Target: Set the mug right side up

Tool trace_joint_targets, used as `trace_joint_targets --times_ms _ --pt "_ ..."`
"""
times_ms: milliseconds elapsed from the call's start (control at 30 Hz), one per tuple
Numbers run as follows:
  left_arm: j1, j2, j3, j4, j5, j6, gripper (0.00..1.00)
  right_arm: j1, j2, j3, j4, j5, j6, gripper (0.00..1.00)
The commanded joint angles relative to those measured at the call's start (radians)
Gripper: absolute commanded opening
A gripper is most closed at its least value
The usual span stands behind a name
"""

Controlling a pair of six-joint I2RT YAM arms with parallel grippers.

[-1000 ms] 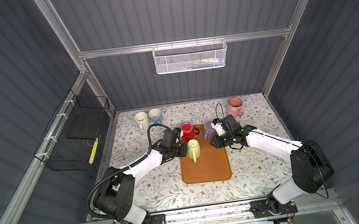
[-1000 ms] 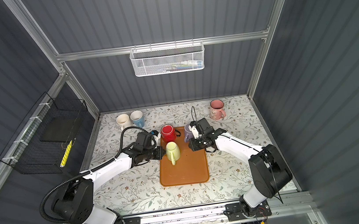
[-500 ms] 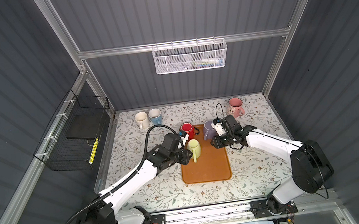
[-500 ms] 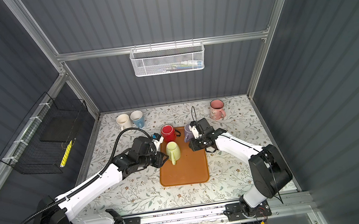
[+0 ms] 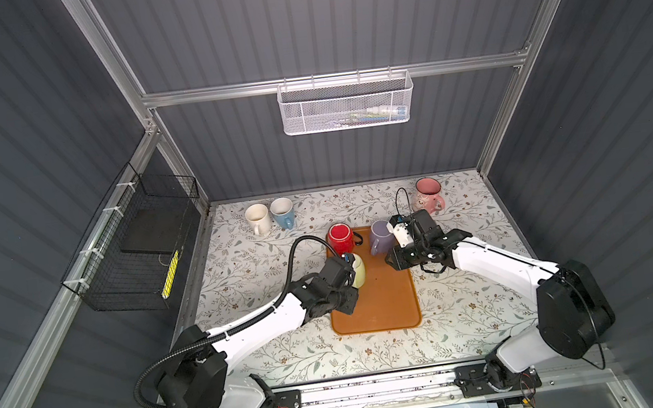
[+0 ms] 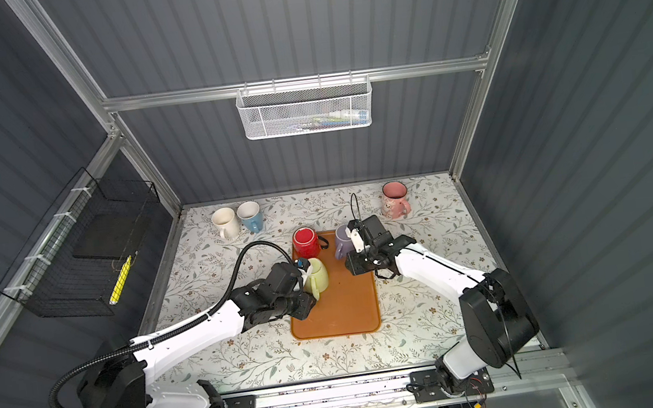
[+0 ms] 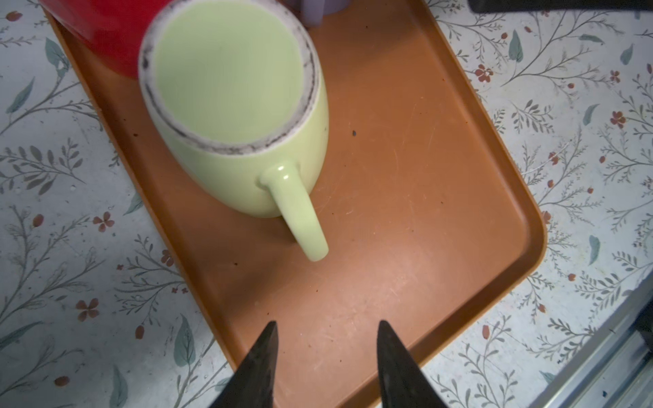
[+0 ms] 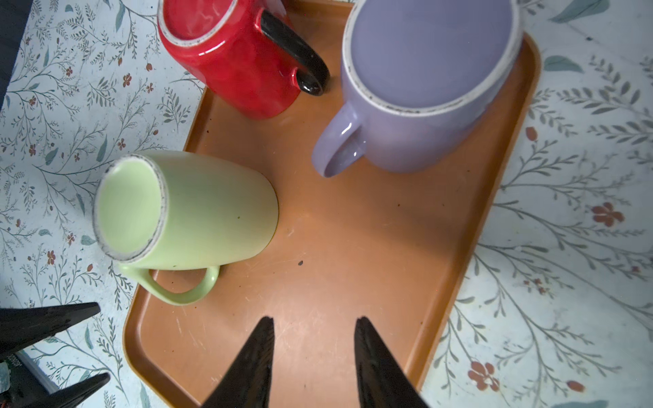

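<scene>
Three mugs stood mouth down on the tray [image 5: 386, 303]: a red mug [image 5: 340, 238], a purple mug [image 5: 379, 237] and a green mug [image 7: 226, 81]. None was righted, so the turning looked wholly undone. The left gripper [image 7: 327, 353] hung part open and empty just short of the green mug's handle [image 7: 300, 215]. The right gripper [image 8: 312, 353], likewise parted and empty, hovered near the purple mug.

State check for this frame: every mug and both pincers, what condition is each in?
Green mug: upside down.
Red mug: upside down.
Purple mug: upside down.
Cream mug: upright.
Blue mug: upright.
Pink mug: upright.
Left pincer: open, empty.
Right pincer: open, empty.
</scene>
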Motion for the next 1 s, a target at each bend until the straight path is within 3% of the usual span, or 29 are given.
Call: trace_joint_targets --times_ms 0,200,767,967 --pt "0.001 0.024 0.020 0.039 -0.043 -0.023 0.47 -0.009 -0.004 0.015 -0.019 0.019 -0.016 0.40" --pt "0.000 0.060 0.007 0.068 -0.123 -0.068 0.49 -0.016 -0.012 0.013 -0.047 0.024 -0.014 0.41" --pt "-0.005 0.190 0.047 0.104 -0.126 -0.092 0.51 -0.027 -0.014 -0.015 -0.030 0.017 0.001 0.41" --pt "-0.004 0.176 0.068 0.084 -0.115 -0.109 0.51 -0.031 -0.016 -0.030 -0.030 0.018 0.001 0.41"
